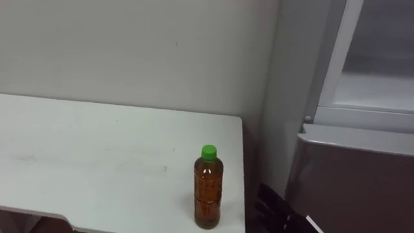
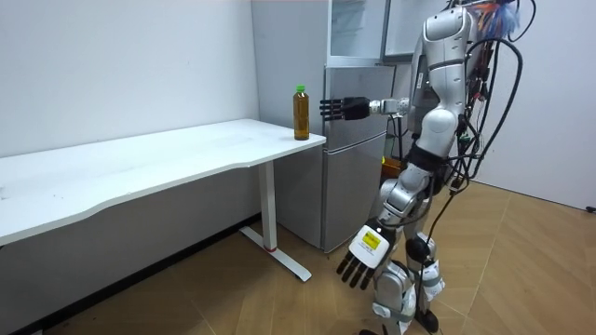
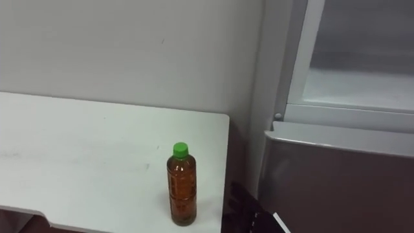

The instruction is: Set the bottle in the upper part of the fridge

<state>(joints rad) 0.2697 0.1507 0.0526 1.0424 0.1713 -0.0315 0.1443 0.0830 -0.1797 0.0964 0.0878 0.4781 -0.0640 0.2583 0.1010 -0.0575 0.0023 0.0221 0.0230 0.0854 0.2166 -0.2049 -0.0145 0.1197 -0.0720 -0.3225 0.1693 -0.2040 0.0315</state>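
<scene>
A clear bottle (image 1: 208, 191) of brown drink with a green cap stands upright near the right front corner of the white table (image 1: 97, 162). In the room view I stand beside the grey fridge (image 2: 354, 158), facing the table end. My right hand (image 2: 345, 109) is held out level at bottle height, fingers straight, a short gap from the bottle (image 2: 301, 113). Its dark fingers (image 1: 270, 210) show low in the eye views, right of the bottle and apart from it. My left hand (image 2: 363, 259) hangs open by my leg. The upper fridge compartment (image 1: 381, 71) stands open.
A narrow dark gap separates the table's right edge from the fridge side wall (image 1: 284, 97). The grey lower fridge door (image 1: 349, 188) is closed. A plain wall (image 1: 129, 45) runs behind the table. Wooden floor (image 2: 521, 270) lies open behind me.
</scene>
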